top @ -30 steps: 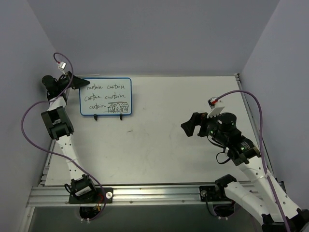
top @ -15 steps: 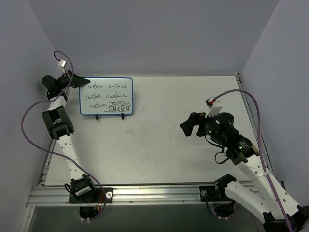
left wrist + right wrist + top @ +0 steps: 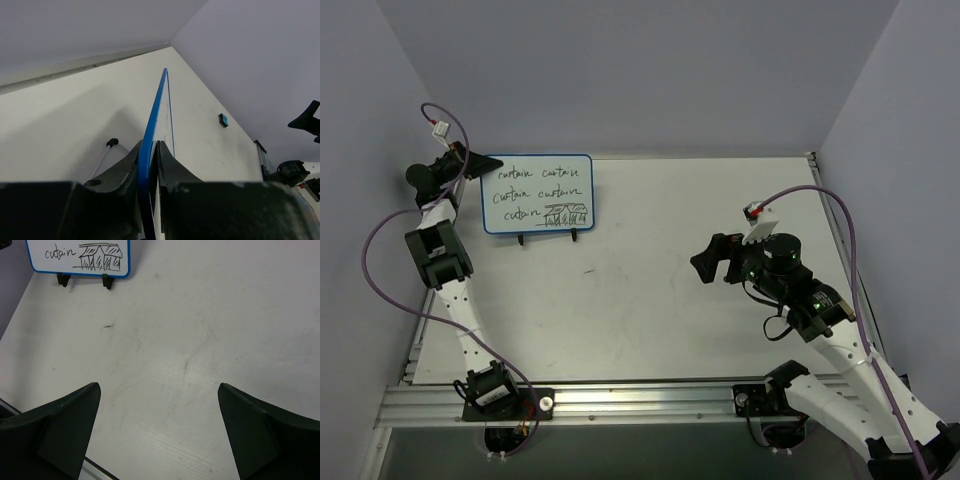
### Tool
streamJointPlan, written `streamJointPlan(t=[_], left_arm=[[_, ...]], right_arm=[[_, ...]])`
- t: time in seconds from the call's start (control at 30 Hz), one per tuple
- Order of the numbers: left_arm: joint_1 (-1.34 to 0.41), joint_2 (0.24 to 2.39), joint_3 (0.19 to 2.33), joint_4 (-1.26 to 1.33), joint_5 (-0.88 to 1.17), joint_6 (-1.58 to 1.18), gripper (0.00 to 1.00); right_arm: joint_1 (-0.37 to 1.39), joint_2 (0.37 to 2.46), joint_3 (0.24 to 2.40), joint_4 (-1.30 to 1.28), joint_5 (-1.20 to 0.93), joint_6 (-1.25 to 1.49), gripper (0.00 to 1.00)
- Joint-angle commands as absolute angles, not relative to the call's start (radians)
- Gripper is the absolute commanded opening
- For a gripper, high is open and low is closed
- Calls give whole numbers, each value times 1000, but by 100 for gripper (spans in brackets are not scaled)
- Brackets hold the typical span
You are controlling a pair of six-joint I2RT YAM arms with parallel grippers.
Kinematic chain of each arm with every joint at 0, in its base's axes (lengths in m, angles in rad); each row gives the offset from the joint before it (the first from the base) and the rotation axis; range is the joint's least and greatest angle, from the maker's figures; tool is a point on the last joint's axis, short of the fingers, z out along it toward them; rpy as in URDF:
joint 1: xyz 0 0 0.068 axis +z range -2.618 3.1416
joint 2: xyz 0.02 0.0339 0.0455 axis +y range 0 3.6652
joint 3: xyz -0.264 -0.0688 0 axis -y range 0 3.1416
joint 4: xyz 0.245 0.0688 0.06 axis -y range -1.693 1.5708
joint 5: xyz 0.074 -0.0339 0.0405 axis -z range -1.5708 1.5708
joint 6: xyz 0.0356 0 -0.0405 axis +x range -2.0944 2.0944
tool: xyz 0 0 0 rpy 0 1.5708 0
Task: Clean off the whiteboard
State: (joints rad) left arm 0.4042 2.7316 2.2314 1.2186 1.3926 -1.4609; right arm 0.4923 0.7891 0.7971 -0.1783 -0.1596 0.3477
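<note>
The left gripper [image 3: 148, 150] is clamped on the edge of the whiteboard [image 3: 538, 193], far left on the worktop [image 3: 640, 300]. Only its wrist view shows a small teal eraser [image 3: 223, 120]. The right gripper [image 3: 710, 258] is wide apart.

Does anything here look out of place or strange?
Nothing is spilled or broken. The left gripper pinches the whiteboard by its left edge, the right gripper is open and empty, and a small dark speck marks the table.

The whiteboard [image 3: 80, 257] is running off the right wrist view's top edge, its upper writing cut away. The left gripper [image 3: 477, 164] is covering its left rim. A teal speck [image 3: 223, 120] is showing too small to identify.
</note>
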Motion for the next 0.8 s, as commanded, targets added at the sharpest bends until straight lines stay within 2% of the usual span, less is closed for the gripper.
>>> streamJointPlan(t=[0.0,0.47,0.77], left_arm=[[425,2700,2270,1491,1293,-1479,2],[413,2697,2209,1578,1275,-1483,2],[405,2609,2119,1578,1244,-1339,2]], right_arm=[[503,776,833,-143,-135,359,100],[517,770,842,-164,-109,350,100],[522,782,847,-158,-113,344,100]])
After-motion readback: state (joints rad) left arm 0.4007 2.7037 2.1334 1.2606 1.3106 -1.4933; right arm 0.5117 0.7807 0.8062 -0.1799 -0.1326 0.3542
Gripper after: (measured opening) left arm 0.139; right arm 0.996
